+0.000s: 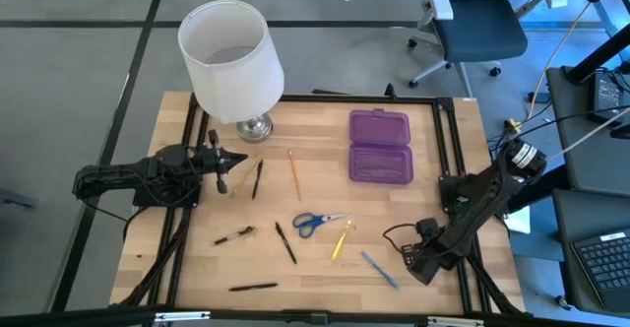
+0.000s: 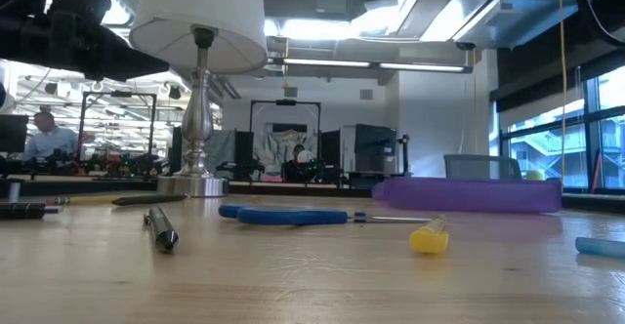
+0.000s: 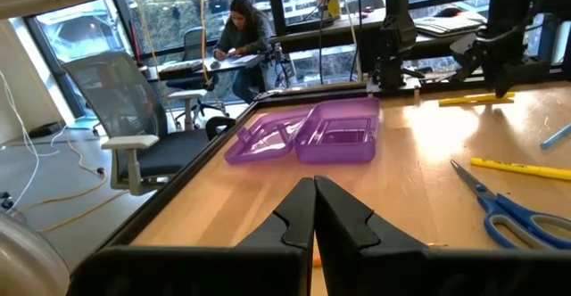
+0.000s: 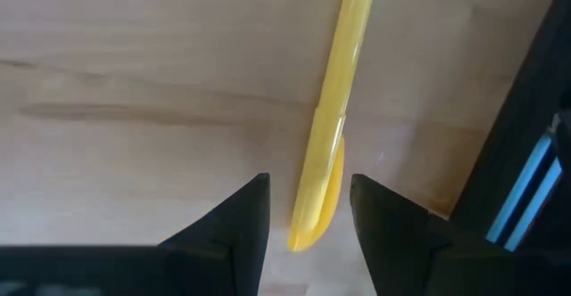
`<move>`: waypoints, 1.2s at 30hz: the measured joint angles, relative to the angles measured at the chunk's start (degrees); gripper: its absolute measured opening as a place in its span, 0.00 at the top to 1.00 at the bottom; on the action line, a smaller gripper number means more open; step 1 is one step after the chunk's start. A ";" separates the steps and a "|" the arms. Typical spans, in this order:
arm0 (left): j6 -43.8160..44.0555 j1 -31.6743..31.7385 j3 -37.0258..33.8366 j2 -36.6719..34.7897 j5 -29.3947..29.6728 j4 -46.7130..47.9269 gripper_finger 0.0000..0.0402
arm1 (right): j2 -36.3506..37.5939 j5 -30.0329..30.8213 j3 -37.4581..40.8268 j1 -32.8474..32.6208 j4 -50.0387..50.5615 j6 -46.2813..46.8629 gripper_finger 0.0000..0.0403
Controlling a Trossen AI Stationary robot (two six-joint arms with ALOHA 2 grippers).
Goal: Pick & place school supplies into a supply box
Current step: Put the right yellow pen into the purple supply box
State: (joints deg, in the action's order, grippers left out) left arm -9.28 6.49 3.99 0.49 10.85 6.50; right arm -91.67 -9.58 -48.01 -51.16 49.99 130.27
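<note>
The purple supply box (image 1: 380, 147) lies open on the table's far right part, its lid flat beside it. Blue-handled scissors (image 1: 320, 221), a yellow pen (image 1: 342, 238), a blue pen (image 1: 379, 268), an orange pencil (image 1: 293, 172) and several black pens (image 1: 285, 241) lie flat on the wood. My right gripper (image 4: 308, 185) is open near the table's near right edge (image 1: 406, 253), pointing down. In its wrist view one end of the yellow pen (image 4: 330, 127) shows between the fingers with gaps on both sides. My left gripper (image 3: 314, 185) is shut and raised over the table's left side (image 1: 241, 160).
A lamp with a white shade (image 1: 231, 56) stands on a metal foot (image 2: 195, 182) at the far left of the table. Black frame rails (image 1: 448, 140) run along the table's sides. An office chair (image 1: 477, 22) stands beyond the far edge. A person sits at a desk (image 3: 236, 28) in the room behind.
</note>
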 joint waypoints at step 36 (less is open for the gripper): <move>0.07 0.02 0.02 -0.02 -0.02 -2.08 0.99 | -3.81 5.48 -0.04 -0.11 -6.84 3.23 0.60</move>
State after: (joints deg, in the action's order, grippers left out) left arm -9.21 6.50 4.01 0.47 10.83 4.43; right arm -95.48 -4.10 -48.05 -51.27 43.15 133.49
